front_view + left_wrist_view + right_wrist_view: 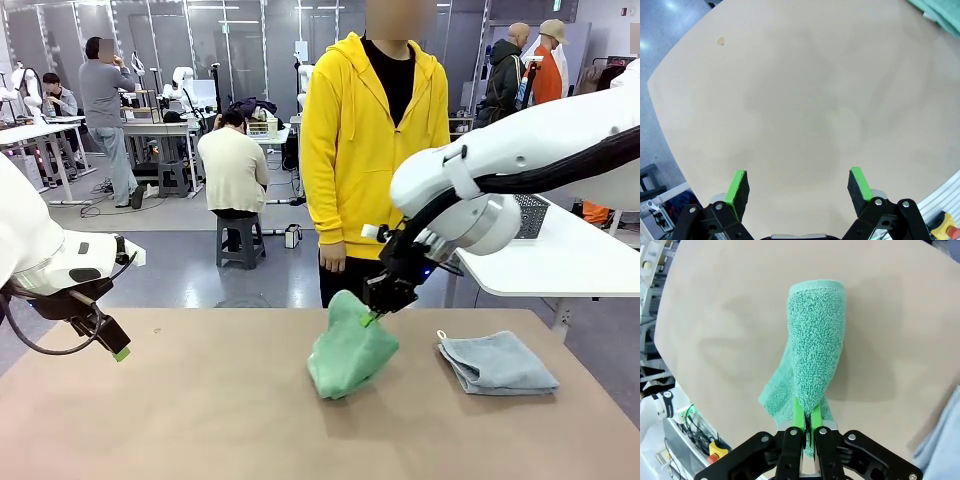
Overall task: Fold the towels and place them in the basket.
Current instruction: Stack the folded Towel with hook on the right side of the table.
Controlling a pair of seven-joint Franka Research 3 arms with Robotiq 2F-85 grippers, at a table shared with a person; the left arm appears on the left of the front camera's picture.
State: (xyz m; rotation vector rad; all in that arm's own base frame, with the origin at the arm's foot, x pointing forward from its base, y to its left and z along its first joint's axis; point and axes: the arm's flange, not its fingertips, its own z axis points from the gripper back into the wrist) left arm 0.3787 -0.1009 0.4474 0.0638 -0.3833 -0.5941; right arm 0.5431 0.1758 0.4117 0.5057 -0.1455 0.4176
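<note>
Right gripper (374,318): clamped on green towel (349,350), mid-table (200,400); your thin pinch may slip. Left gripper (798,186): jaws apart, empty, left edge. Grey towel (497,363): right edge.

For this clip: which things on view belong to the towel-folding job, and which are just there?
Part of the job:
- green towel, pinched and lifted by the right pincer
- blue-grey towel, folded on the table
- left pincer, open, holding nothing
- dark basket on the side table

Just there:
- person in yellow hoodie at the far side
</note>
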